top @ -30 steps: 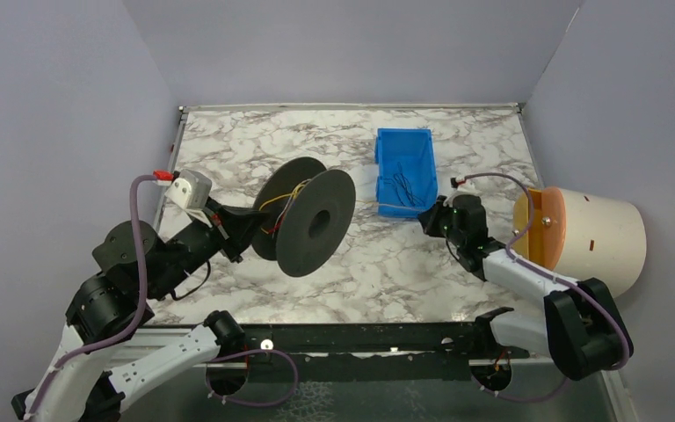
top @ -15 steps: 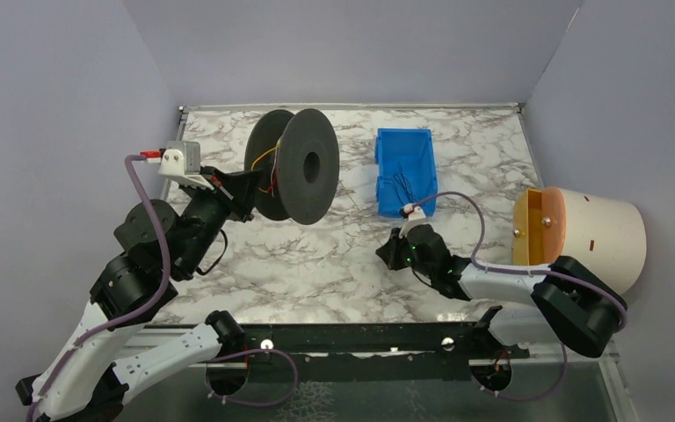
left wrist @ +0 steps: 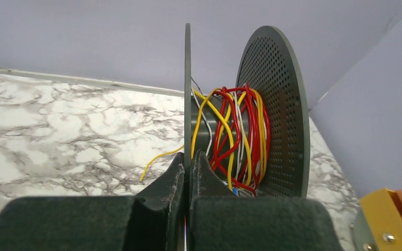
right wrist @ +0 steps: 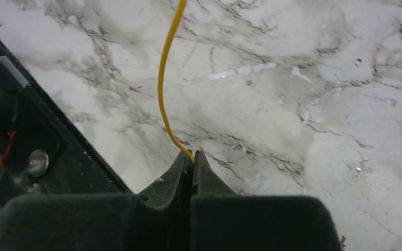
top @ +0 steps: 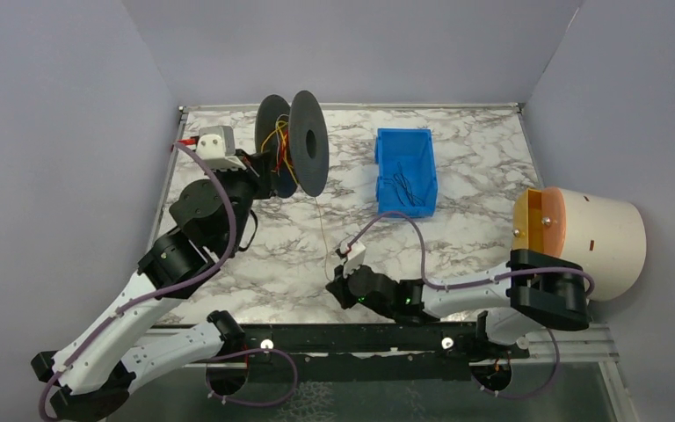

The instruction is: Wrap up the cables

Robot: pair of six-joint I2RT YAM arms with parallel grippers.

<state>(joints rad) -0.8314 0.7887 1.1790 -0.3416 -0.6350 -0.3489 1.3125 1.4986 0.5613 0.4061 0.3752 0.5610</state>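
A dark grey spool (top: 303,145) wound with red, yellow and white cables (left wrist: 235,133) is held up at the back left, above the table. My left gripper (top: 268,171) is shut on the spool's near flange (left wrist: 187,94). A yellow cable (top: 320,224) runs from the spool down toward the front. My right gripper (top: 336,288) is shut on its end, low near the table's front edge. In the right wrist view the yellow cable (right wrist: 163,83) enters the tips of the shut fingers (right wrist: 180,167). A second loose yellow end (left wrist: 159,159) hangs left of the spool.
A blue bin (top: 406,171) with thin dark wires stands at the back centre-right. A cream cylinder with an orange face (top: 580,237) lies at the right edge. The black front rail (top: 360,338) runs along the near edge, close to my right gripper.
My left arm moved the spool back and turned it more edge-on. My right gripper moved from beside the blue bin leftward and toward the front edge, drawing the yellow cable out.
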